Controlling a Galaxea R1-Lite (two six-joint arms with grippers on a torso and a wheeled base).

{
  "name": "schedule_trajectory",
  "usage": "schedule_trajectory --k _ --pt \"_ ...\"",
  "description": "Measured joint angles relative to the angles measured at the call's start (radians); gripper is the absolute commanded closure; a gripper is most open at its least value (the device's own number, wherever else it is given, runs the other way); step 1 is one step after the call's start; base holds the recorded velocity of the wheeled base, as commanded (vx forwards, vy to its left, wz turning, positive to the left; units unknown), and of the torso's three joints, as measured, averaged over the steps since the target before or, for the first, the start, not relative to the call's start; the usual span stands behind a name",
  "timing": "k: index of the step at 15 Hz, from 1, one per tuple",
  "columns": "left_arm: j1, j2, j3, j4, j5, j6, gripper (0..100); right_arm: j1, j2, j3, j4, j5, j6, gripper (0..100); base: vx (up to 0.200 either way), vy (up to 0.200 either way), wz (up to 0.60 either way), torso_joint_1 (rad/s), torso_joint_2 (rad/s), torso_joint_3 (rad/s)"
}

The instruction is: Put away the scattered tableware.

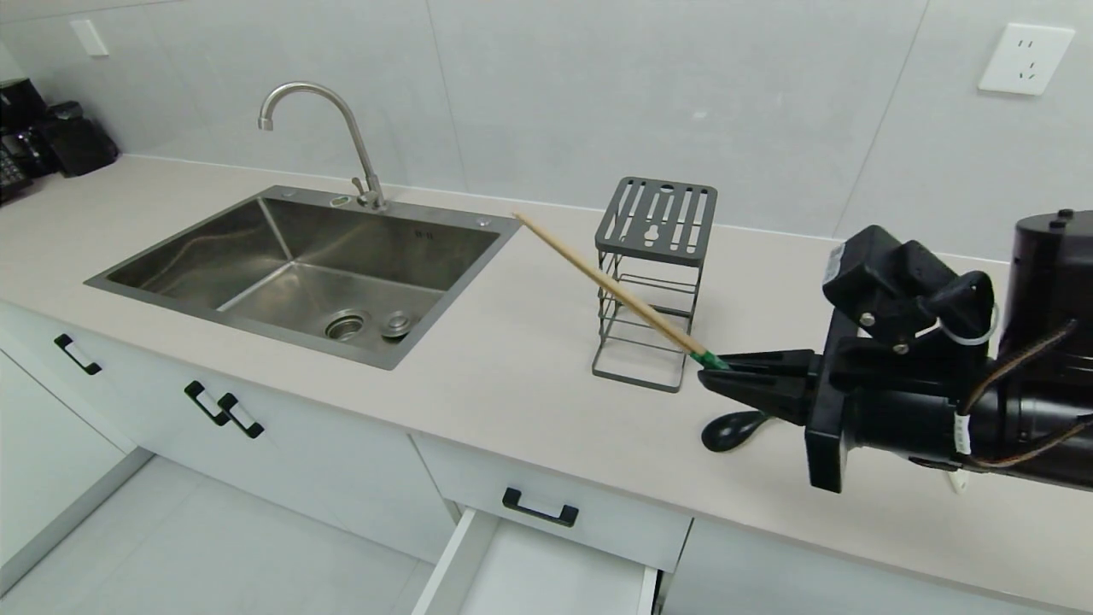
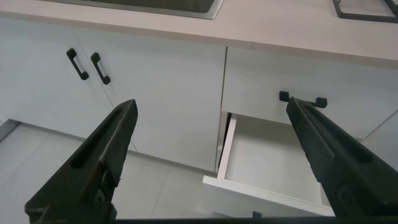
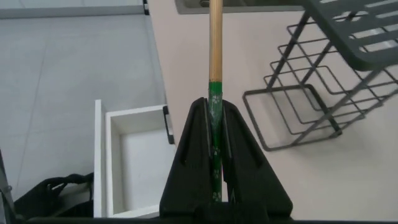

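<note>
Left pincer (image 2: 211,106): released, jaws wide apart, facing the open drawer (image 2: 267,155). On the table (image 1: 512,376), right of the sink (image 1: 376,248), stands a wire rack (image 1: 656,218). Right pincer (image 1: 717,369): clenched on the green end of a chopstick (image 1: 606,286), held above the table and slanting across the rack. A black spoon (image 1: 730,431) lies on the table near this pincer.

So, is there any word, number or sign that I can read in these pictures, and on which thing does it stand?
No text can be read here.
Dark mark on the sink back wall: too small to read.
Small green mark on the sink rim: blurred.
Pale pattern on the green end of the chopstick: no legible letters.
</note>
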Motion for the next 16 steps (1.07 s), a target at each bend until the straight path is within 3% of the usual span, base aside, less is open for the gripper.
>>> schedule_trajectory --k 6,11,16 --pt "0.0 0.0 0.0 0.0 0.0 0.0 0 0.102 0.119 -0.01 0.004 0.078 0.008 100 0.0 0.0 0.0 0.0 0.0 0.0" --pt "0.0 0.0 0.0 0.0 0.0 0.0 0 0.198 0.17 0.003 0.003 -0.049 0.115 100 0.0 0.0 0.0 0.0 0.0 0.0" --pt "0.0 0.0 0.0 0.0 0.0 0.0 0 0.231 0.201 0.093 -0.046 -0.044 0.099 100 0.0 0.0 0.0 0.0 0.0 0.0"
